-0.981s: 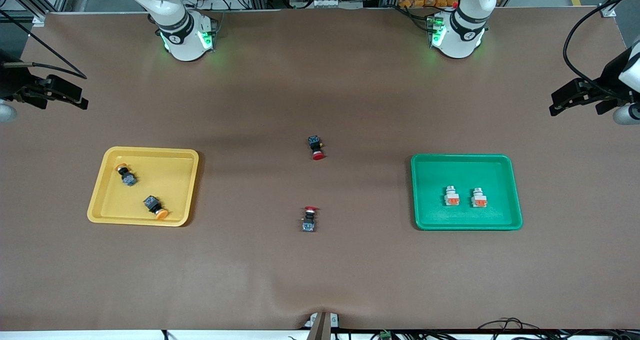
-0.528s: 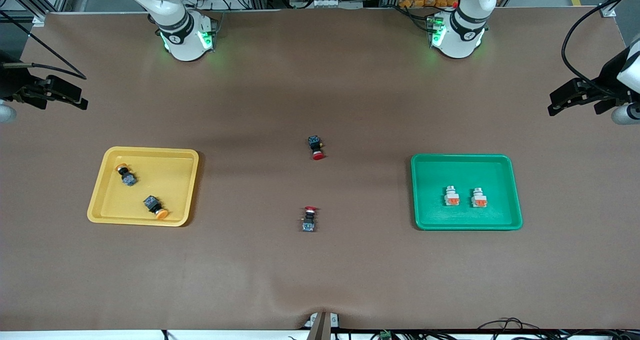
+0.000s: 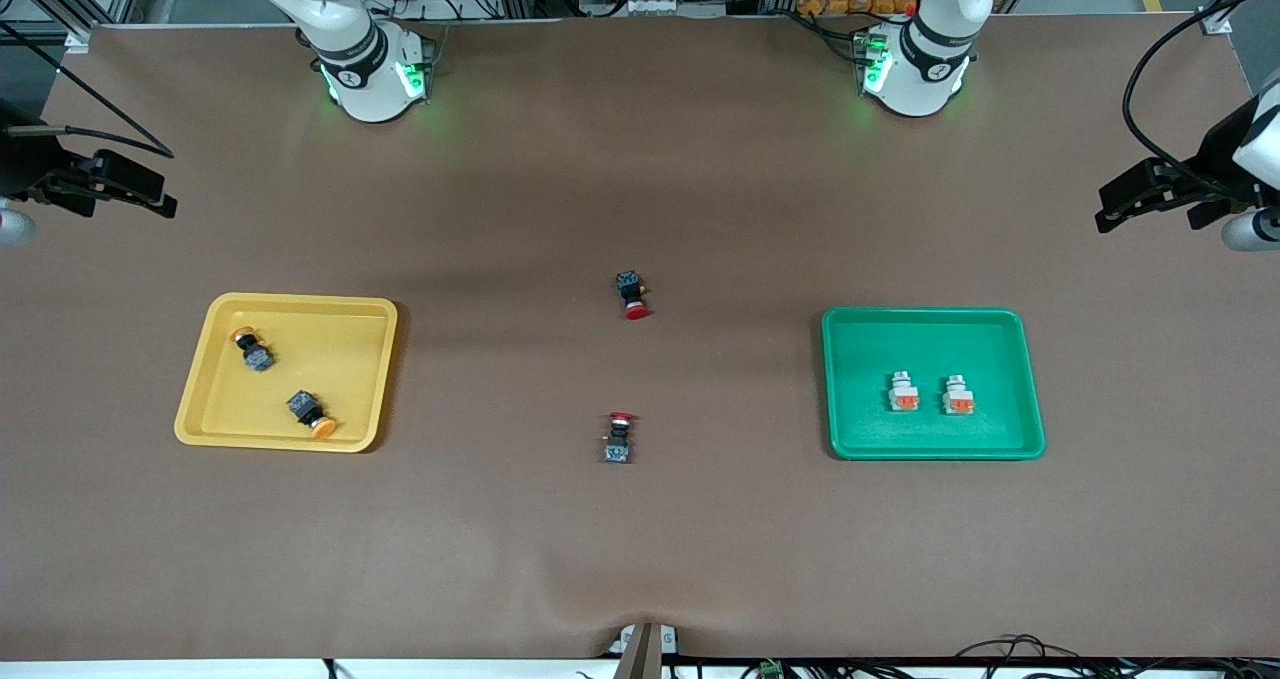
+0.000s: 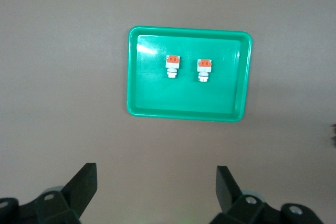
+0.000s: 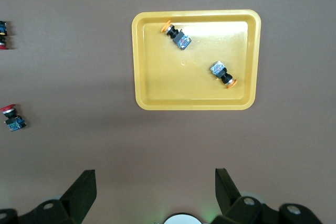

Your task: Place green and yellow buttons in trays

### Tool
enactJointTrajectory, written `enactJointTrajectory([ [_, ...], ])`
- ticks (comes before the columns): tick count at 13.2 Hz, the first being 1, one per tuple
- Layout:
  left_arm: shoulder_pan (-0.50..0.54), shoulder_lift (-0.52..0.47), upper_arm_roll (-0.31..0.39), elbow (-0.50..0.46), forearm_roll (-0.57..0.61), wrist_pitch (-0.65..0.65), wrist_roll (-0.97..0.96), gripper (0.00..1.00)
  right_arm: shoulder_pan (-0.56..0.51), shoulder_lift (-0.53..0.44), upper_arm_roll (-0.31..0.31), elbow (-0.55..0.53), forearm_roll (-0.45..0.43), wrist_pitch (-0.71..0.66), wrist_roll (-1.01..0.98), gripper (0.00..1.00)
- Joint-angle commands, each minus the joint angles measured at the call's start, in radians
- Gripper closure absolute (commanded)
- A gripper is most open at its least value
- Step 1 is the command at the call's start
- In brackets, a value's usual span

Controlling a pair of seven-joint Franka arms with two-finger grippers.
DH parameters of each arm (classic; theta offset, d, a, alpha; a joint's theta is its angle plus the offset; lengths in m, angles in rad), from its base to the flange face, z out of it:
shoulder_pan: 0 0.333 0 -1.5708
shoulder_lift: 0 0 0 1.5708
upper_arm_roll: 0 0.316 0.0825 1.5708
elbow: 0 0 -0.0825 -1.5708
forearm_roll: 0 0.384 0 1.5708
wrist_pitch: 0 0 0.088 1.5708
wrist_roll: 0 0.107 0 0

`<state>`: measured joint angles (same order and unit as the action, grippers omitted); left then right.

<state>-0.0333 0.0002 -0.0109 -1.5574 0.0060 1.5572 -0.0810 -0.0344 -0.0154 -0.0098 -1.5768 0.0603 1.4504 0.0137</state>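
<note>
1. Both grippers sit partly cut off at the table's ends: the left gripper [image 4: 155,190] and the right gripper [image 5: 155,190] each hang with fingers spread wide, holding nothing.
2. Two trays, four task buttons, two red-capped switches [image 3: 632,295] [image 3: 618,438].
3. The yellow tray [image 3: 372,379], toward the right arm's end, holds two orange-capped buttons [image 3: 251,349] [image 3: 310,413], apart and tilted.
4. The green tray [image 3: 1000,339], toward the left arm's end, holds two white buttons [image 3: 904,391] [image 3: 958,394] side by side.
5. The red-capped switches lie on the table between the trays.
</note>
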Motion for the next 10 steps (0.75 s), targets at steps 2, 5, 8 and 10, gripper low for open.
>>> enactJointTrajectory([
  [2, 0.000, 0.007, 0.005, 0.011, -0.020, -0.005, -0.002, 0.00, -0.010, 0.014, 0.002, 0.027, 0.010, -0.021, -0.009, 0.00],
  [5, 0.000, 0.007, 0.006, 0.011, -0.006, -0.005, 0.012, 0.00, -0.010, 0.014, 0.002, 0.027, 0.010, -0.022, -0.009, 0.00],
  [8, 0.000, 0.007, 0.006, 0.011, -0.006, -0.005, 0.014, 0.00, -0.010, 0.017, 0.002, 0.024, 0.010, -0.022, -0.011, 0.00],
  [10, 0.000, 0.007, 0.006, 0.011, -0.006, -0.005, 0.017, 0.00, -0.010, 0.017, 0.002, 0.024, 0.010, -0.022, -0.011, 0.00],
])
